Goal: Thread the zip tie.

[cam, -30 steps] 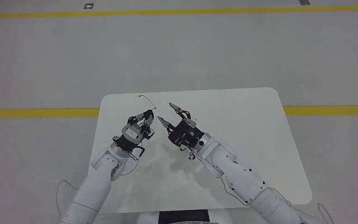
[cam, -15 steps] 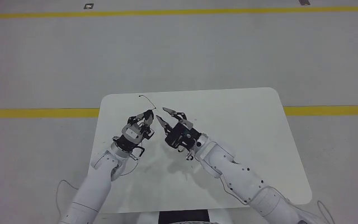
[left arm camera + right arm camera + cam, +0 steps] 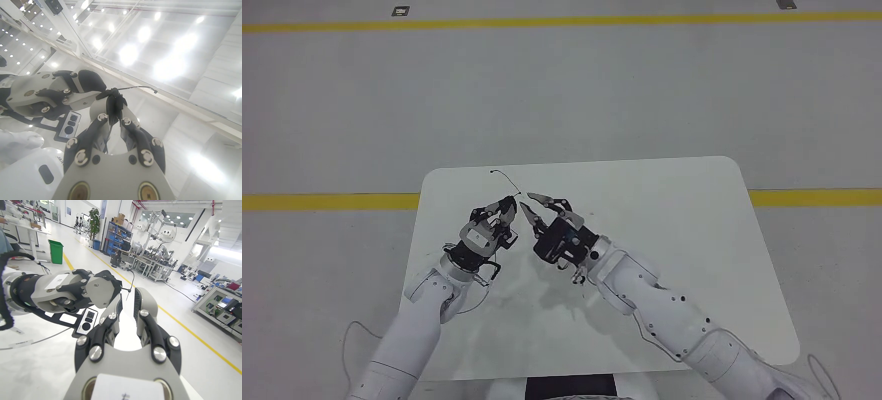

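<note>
A thin black zip tie [image 3: 507, 177] is held above the white table [image 3: 692, 220]. My left gripper [image 3: 508, 206] is shut on it. The free strap curves up and away to its head [image 3: 155, 92]. In the left wrist view the left gripper [image 3: 114, 98] pinches the tie between its dark pads. My right gripper [image 3: 528, 201] is open right beside the left one. In the right wrist view the zip tie [image 3: 132, 279] stands just beyond the gap of the right gripper [image 3: 127, 301], close to one ribbed pad [image 3: 137, 302].
Both arms meet over the table's left half. The right half and the near edge [image 3: 642, 365] hold nothing. Yellow floor lines [image 3: 322, 201] run behind the table. A cable [image 3: 347, 345] trails from the left arm.
My right gripper has moved left, closing the gap to the left gripper and the zip tie. The left gripper and the tie have kept still.
</note>
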`<move>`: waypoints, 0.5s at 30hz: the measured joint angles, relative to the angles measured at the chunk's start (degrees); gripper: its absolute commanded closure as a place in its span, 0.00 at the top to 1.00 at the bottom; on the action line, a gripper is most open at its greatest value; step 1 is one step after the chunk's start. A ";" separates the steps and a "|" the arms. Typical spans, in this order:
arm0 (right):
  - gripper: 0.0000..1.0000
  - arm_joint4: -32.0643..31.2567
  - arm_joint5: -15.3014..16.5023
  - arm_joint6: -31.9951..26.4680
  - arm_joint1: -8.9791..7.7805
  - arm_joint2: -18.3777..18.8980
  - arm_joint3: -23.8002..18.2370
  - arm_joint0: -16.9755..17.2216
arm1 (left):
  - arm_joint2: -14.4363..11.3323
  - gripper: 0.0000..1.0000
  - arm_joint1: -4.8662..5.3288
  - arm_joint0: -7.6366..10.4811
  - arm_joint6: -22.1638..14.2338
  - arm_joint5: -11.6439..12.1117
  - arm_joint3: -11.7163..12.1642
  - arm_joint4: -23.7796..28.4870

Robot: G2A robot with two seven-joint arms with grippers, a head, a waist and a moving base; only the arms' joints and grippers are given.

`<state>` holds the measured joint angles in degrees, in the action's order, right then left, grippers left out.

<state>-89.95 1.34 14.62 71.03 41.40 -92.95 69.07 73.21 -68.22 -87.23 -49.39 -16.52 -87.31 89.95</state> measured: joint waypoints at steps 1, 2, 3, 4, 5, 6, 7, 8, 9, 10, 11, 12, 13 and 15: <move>0.15 0.00 -0.01 0.02 0.03 -0.05 0.04 -0.07 | 0.00 0.00 0.00 0.00 0.00 0.00 0.00 0.00; 0.14 0.00 -0.02 0.06 0.06 -0.13 0.09 -0.17 | 0.00 0.00 0.00 0.00 0.00 0.00 0.00 0.00; 0.13 0.00 -0.02 0.08 0.09 -0.19 0.13 -0.24 | 0.00 0.00 0.00 0.00 0.00 0.00 0.00 0.00; 0.12 0.00 -0.03 0.10 0.13 -0.25 0.18 -0.31 | 0.00 0.00 0.00 0.00 0.00 0.00 0.00 0.00; 0.11 0.00 -0.05 0.12 0.17 -0.33 0.24 -0.39 | 0.00 0.00 0.00 0.00 0.00 0.00 0.00 0.00; 0.11 0.00 -0.07 0.14 0.20 -0.39 0.29 -0.46 | 0.00 0.00 0.00 0.00 0.00 0.00 0.00 0.00; 0.11 0.00 -0.10 0.16 0.24 -0.45 0.33 -0.54 | 0.00 0.00 0.00 0.00 0.00 0.00 0.00 0.00; 0.10 0.00 -0.15 0.18 0.28 -0.53 0.38 -0.64 | 0.00 0.00 0.00 0.00 0.00 0.00 0.00 0.00; 0.10 0.00 -0.17 0.19 0.32 -0.58 0.42 -0.71 | 0.00 0.00 0.00 0.00 0.00 0.00 0.00 0.00; 0.09 0.00 -0.19 0.20 0.34 -0.63 0.44 -0.78 | 0.00 0.00 0.00 0.00 0.00 0.00 0.00 0.00; 0.09 0.00 -0.23 0.22 0.37 -0.68 0.48 -0.86 | 0.00 0.00 0.00 0.00 0.00 0.00 0.00 0.00; 0.06 0.00 -0.26 0.22 0.39 -0.71 0.52 -0.91 | 0.00 0.00 0.00 0.00 0.00 0.00 0.00 0.00; 0.02 0.00 -0.29 0.23 0.41 -0.73 0.55 -0.94 | 0.00 0.00 0.00 0.00 0.00 0.00 0.00 0.00; 0.00 0.00 -0.37 0.23 0.43 -0.78 0.60 -1.02 | 0.00 0.00 0.00 0.00 0.00 0.00 0.00 0.00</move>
<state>-89.95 0.97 14.85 71.46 40.62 -92.35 68.05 73.21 -68.22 -87.23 -49.39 -16.52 -87.31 89.95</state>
